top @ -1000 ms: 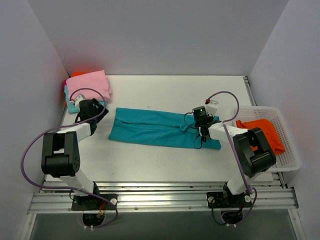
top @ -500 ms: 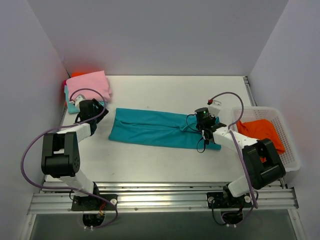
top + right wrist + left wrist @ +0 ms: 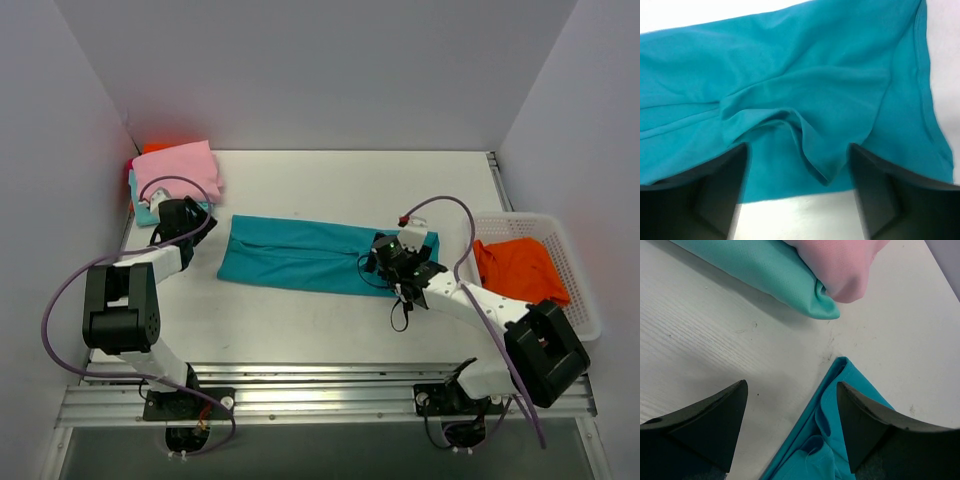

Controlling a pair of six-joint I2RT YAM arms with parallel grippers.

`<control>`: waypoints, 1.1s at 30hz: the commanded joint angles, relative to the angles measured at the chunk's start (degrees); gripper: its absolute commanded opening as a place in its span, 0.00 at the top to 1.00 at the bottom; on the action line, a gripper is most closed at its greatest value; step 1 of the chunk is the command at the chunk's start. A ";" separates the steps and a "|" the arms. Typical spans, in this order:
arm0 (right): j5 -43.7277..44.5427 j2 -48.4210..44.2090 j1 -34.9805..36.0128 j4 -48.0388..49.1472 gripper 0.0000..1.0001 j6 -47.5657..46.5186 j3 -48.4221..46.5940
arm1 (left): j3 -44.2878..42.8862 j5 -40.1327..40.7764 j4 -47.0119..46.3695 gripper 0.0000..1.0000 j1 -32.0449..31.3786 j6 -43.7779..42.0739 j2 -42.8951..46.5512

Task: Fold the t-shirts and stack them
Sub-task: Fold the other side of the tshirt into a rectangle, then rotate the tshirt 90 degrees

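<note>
A deep teal t-shirt [image 3: 290, 256], folded into a long strip, lies across the middle of the table. My right gripper [image 3: 397, 266] hovers over its right end, open, with a raised wrinkle of teal cloth [image 3: 805, 135] between its fingers [image 3: 715, 190] but not pinched. My left gripper [image 3: 203, 234] is open at the strip's left corner [image 3: 832, 405], one finger over bare table, the other over the cloth. At the back left a folded pink t-shirt [image 3: 178, 168] tops a pale aqua one [image 3: 141, 207], with orange cloth [image 3: 152, 148] showing behind. An orange t-shirt [image 3: 520, 268] lies in the basket.
A white mesh basket [image 3: 575, 290] stands at the right edge of the table. The pink fold [image 3: 840, 265] and the aqua fold [image 3: 765, 270] lie just beyond my left gripper. White walls close in the back and both sides.
My right gripper has opened and let go of the teal shirt's right end, shifting slightly left and toward the near edge while its elbow swung right. The left arm has not moved.
</note>
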State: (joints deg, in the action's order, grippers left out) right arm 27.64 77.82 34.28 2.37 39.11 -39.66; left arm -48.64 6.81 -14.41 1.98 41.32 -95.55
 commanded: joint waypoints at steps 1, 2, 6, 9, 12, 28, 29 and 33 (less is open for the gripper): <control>4.26 -6.08 2.45 -6.41 0.00 3.77 1.25 | -0.14 -0.13 -2.81 0.20 0.31 -0.19 -0.08; 4.61 -7.15 3.24 -7.46 0.00 4.21 1.60 | -0.14 -0.13 -2.81 0.20 0.22 -0.19 -0.16; 7.25 -10.32 3.60 -7.38 0.00 3.61 1.08 | -0.31 0.05 -2.72 0.20 0.13 -0.19 -0.25; 12.52 -6.83 2.90 -6.77 0.00 0.28 -2.52 | -0.31 0.05 -2.72 0.20 0.13 -0.28 -0.25; 13.23 -2.43 1.32 -5.01 0.00 -1.58 -6.74 | -0.22 0.05 -2.72 0.20 0.13 -0.28 -0.17; -5.92 20.16 -11.08 9.14 1.00 -1.67 -12.10 | -0.05 -0.22 -2.81 0.20 0.04 -0.36 0.01; -6.10 21.74 -11.25 9.49 1.00 -1.58 -13.07 | -0.05 -0.30 -2.90 0.20 0.04 -0.36 0.01; -10.66 34.45 -12.31 10.98 1.00 -1.14 -21.23 | -0.40 -0.39 -2.64 0.20 0.13 -0.28 -0.25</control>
State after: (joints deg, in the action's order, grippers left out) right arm 21.39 104.95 22.70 11.66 37.47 -55.79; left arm -48.64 6.79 -14.44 1.96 41.30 -95.61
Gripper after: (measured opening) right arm 0.002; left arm 0.805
